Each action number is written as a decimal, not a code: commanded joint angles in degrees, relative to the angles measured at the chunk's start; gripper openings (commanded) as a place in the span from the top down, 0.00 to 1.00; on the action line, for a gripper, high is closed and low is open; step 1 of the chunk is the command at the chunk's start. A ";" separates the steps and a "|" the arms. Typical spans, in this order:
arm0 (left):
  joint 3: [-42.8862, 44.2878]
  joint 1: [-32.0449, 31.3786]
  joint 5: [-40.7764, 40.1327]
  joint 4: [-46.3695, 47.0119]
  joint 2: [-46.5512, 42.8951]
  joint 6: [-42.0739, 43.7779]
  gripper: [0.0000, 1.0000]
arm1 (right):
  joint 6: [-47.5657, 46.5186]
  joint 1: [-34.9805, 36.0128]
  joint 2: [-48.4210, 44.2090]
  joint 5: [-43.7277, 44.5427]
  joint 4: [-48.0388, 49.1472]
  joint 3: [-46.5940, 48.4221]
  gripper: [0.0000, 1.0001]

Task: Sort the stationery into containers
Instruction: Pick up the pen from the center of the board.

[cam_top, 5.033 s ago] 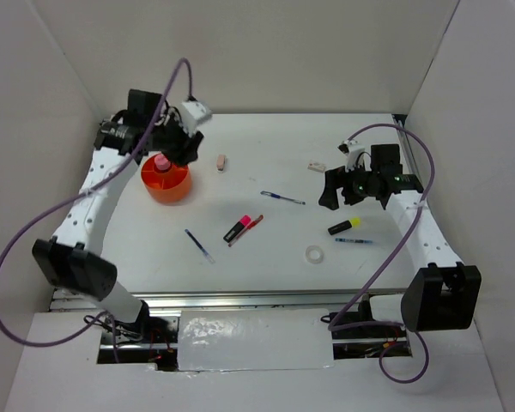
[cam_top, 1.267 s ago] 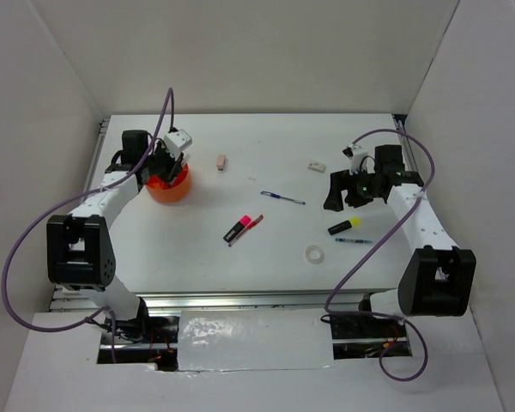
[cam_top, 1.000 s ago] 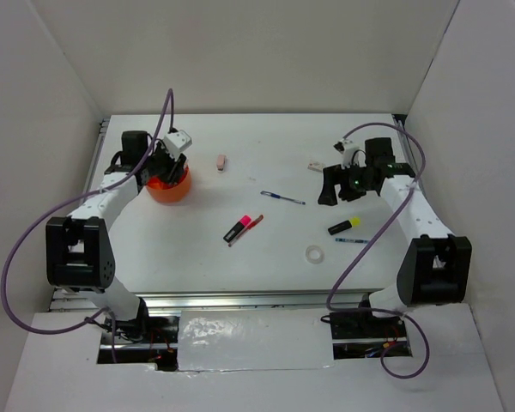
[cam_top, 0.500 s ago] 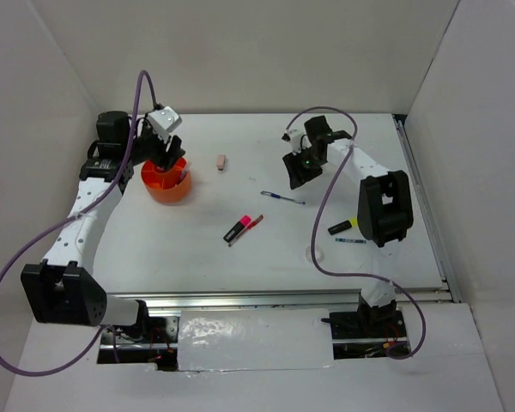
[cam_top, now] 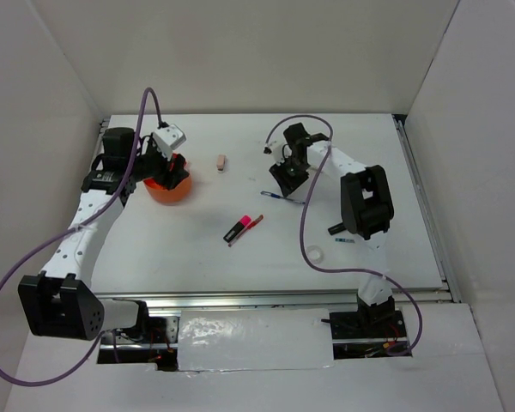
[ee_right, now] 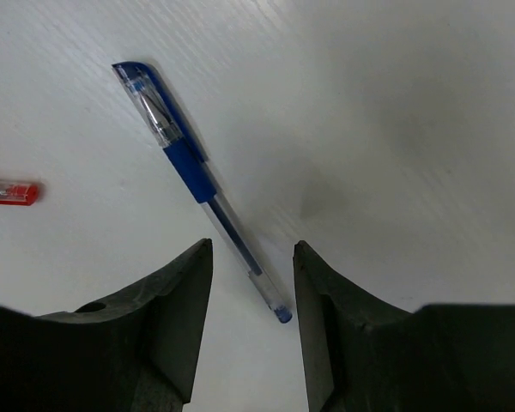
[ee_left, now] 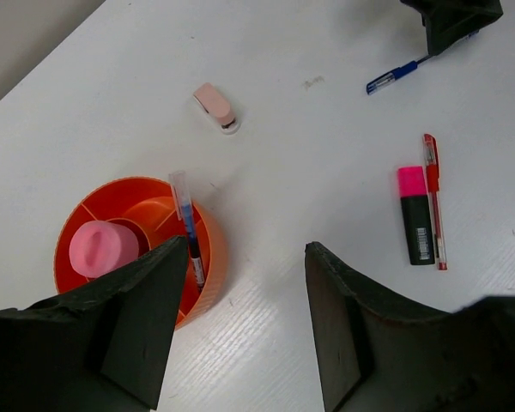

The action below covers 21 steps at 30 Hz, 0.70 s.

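Note:
The round orange tub (cam_top: 165,192) (ee_left: 210,266) stands at the back left. It holds a pink-capped glue stick (ee_left: 103,249) and a thin blue pen (ee_left: 189,227). My left gripper (cam_top: 173,165) (ee_left: 247,249) hangs open above the tub, with nothing between its fingers. My right gripper (cam_top: 284,177) (ee_right: 253,249) is open low over another blue pen (cam_top: 293,201) (ee_right: 193,172), whose clear end lies between the fingers without touching them. A pink highlighter (cam_top: 237,229) (ee_left: 415,215) and a red pen (cam_top: 251,224) (ee_left: 433,202) lie side by side mid-table.
A pinkish eraser (cam_top: 221,162) (ee_left: 215,106) lies right of the tub. A clear tape ring (cam_top: 313,253), a short blue pen (cam_top: 343,240) and a yellow-black highlighter (cam_top: 336,228) lie around the right arm's base link. White walls enclose the table.
The right arm swung from the right side to the middle back, over the blue pen, and its jaws narrowed. The left gripper opened and drew back from the tub, leaving a pen inside.

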 commanded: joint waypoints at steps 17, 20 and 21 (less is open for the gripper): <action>-1.65 -0.91 2.54 3.19 -2.70 -13.70 0.33 | -8.20 2.25 4.36 5.39 -6.18 2.97 0.98; -0.86 -0.99 2.45 4.33 -2.26 -21.96 0.33 | -6.01 2.07 -1.51 1.36 -3.81 -0.37 1.00; -0.34 -0.99 1.41 4.34 -2.08 -26.35 0.33 | -4.18 2.07 -2.94 -0.40 -3.36 -1.68 1.00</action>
